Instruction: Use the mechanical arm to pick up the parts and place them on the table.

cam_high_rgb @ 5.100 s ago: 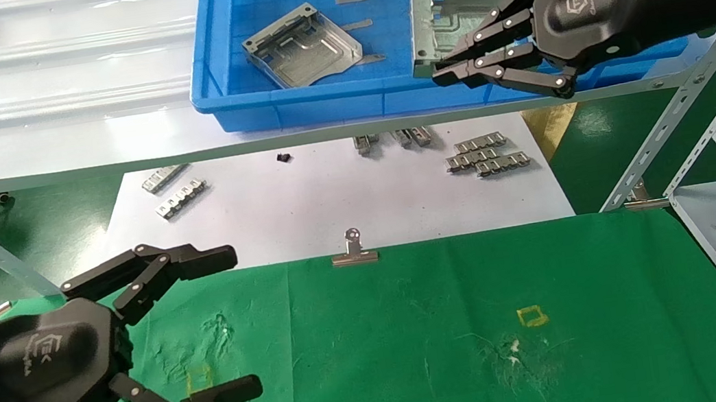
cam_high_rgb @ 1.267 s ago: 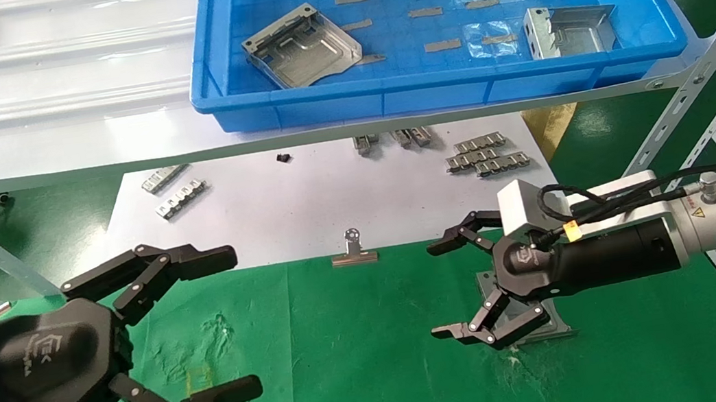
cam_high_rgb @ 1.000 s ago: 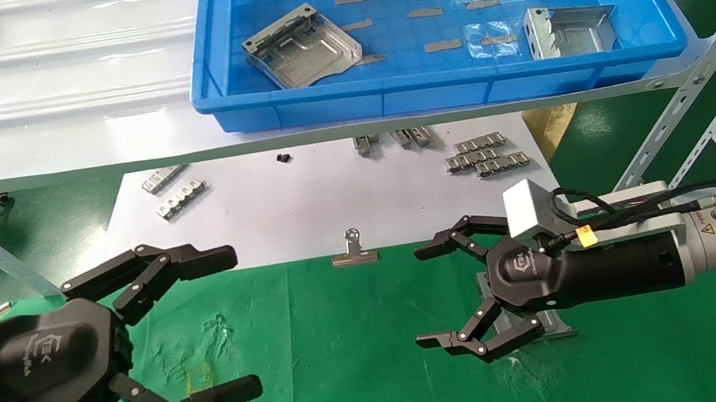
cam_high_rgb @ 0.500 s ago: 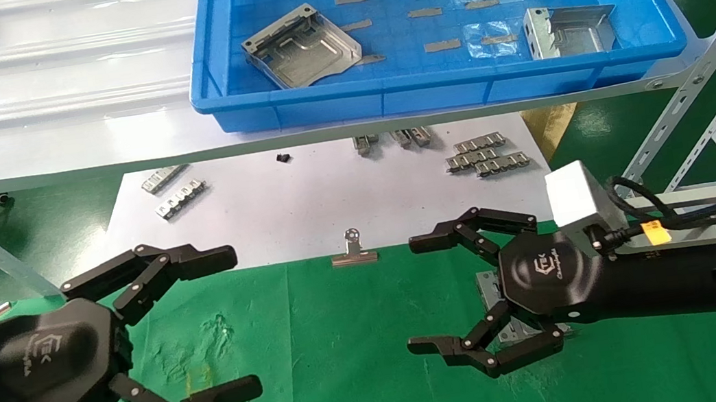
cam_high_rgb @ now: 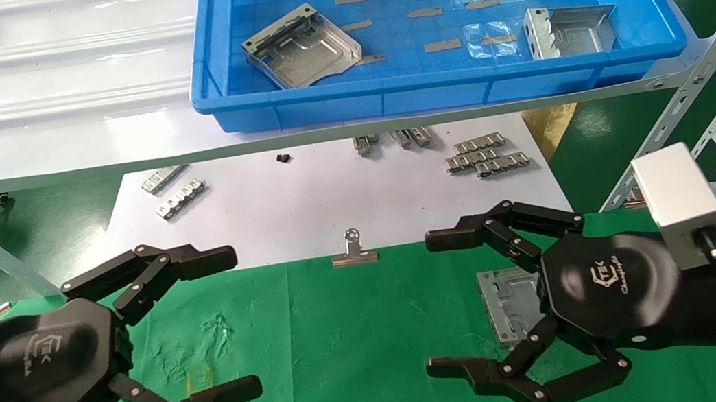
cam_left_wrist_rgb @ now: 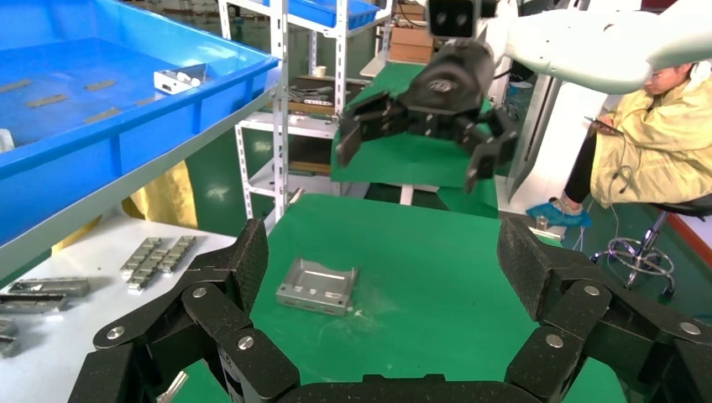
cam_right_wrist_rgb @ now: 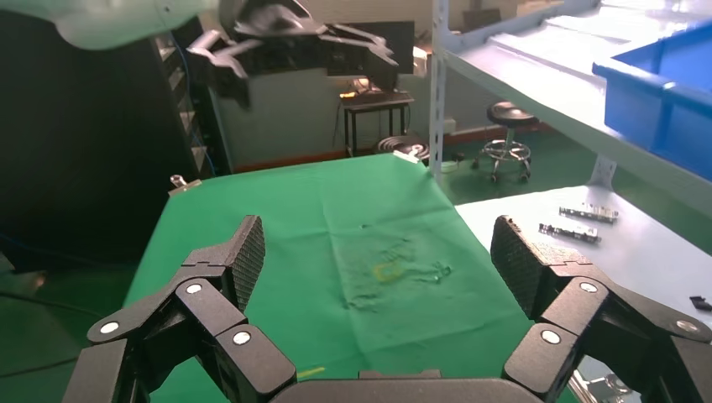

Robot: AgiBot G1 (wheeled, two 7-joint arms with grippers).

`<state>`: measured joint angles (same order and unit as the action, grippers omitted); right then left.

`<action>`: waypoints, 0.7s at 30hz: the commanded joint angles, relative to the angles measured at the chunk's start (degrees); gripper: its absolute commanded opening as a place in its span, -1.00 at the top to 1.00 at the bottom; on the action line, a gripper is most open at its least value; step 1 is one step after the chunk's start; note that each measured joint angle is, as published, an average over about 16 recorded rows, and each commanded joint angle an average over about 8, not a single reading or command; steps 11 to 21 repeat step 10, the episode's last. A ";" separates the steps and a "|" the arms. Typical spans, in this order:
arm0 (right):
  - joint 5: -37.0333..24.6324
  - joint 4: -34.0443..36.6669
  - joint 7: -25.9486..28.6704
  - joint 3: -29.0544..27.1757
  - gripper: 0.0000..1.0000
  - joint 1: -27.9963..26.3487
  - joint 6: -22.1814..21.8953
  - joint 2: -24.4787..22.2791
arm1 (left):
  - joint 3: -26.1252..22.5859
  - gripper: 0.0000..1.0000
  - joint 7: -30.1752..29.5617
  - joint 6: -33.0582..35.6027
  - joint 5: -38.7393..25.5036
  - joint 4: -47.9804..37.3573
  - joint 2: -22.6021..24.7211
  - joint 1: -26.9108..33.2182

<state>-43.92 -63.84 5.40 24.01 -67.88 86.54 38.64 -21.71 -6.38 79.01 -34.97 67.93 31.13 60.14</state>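
Your right gripper [cam_high_rgb: 482,305] has let go and drawn back, jaws spread wide and empty. The sheet-metal part [cam_high_rgb: 508,303] now lies flat on the green table [cam_high_rgb: 365,359], just beside it. Two more parts [cam_high_rgb: 303,45] wait in the blue bin [cam_high_rgb: 386,97]. Your left gripper [cam_high_rgb: 229,322] hangs parked, jaws spread.

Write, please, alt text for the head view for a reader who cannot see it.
A grey stamped sheet-metal plate lies flat on the green cloth table, with the robot's open black right gripper above and beside it, not holding it. The open left gripper hovers at the table's left. Two more plates sit in a blue plastic bin on the shelf behind.
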 commanded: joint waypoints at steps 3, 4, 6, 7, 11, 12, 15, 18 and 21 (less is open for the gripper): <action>1.00 -4.74 2.61 -3.89 -1.00 3.07 -0.41 -1.76 | 0.00 -1.00 0.00 0.00 0.00 0.00 0.00 0.00; 1.24 -5.85 3.21 -4.79 -1.00 3.79 -0.50 -2.18 | 0.00 -1.00 0.00 0.00 0.00 0.00 0.00 0.00; 1.65 -7.82 4.31 -6.41 -1.00 5.07 -0.65 -2.90 | 0.00 -1.00 0.00 0.00 0.00 0.00 0.00 0.00; 1.86 -8.80 4.82 -7.21 -1.00 5.70 -0.72 -3.26 | 0.00 -1.00 0.00 0.00 0.00 0.00 0.00 0.00; 2.16 -10.18 5.57 -8.34 -1.00 6.58 -0.81 -3.77 | 0.00 -1.00 0.00 -0.01 0.00 -0.01 0.00 0.00; 2.16 -10.18 5.57 -8.34 -1.00 6.58 -0.81 -3.77 | 0.00 -1.00 0.00 -0.01 0.00 -0.01 0.00 0.00; 2.16 -10.18 5.57 -8.34 -1.00 6.58 -0.81 -3.77 | 0.00 -1.00 0.00 -0.01 0.00 -0.01 0.00 0.00; 2.16 -10.18 5.57 -8.34 -1.00 6.58 -0.81 -3.77 | 0.00 -1.00 0.00 -0.01 0.00 -0.01 0.00 0.00; 2.16 -10.18 5.57 -8.34 -1.00 6.58 -0.81 -3.77 | 0.00 -1.00 0.00 -0.01 0.00 -0.01 0.00 0.00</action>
